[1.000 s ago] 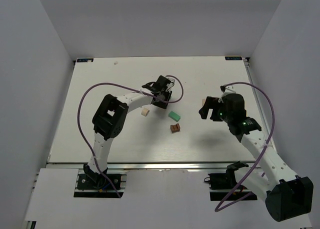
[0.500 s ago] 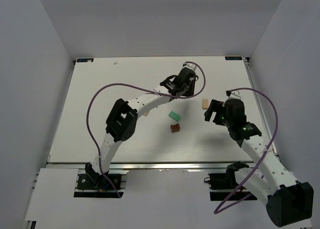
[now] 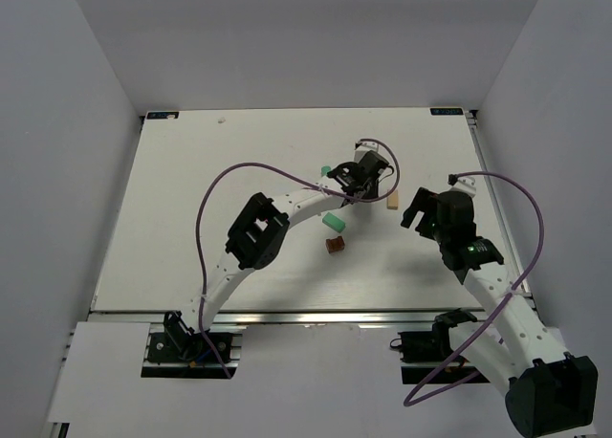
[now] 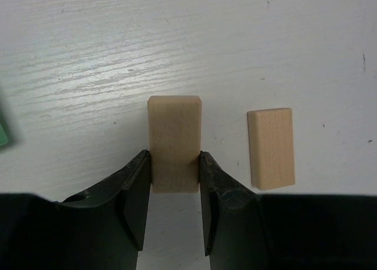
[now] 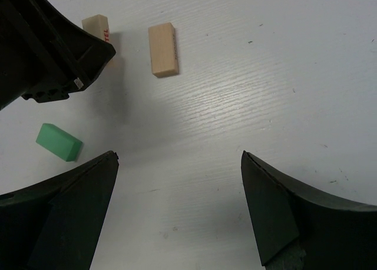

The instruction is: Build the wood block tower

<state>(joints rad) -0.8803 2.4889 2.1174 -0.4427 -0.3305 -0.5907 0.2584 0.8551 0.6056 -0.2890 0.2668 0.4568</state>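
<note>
My left gripper is shut on a pale tan block, held flat between its fingers close to the table. A second tan block lies flat just beside it and also shows in the left wrist view and the right wrist view. The held block shows there too, under the left gripper. A mint green block and the dark brown notched block lie mid-table. My right gripper is open and empty, to the right of the tan blocks.
A small mint shape shows beside the left arm, and a green edge at the left of the left wrist view. The left arm's purple cable loops over the table's middle. White walls close in the table.
My left arm swung right with its gripper toward the right-hand tan block. My right gripper drew back to the right, leaving that tan block lying on the table.
</note>
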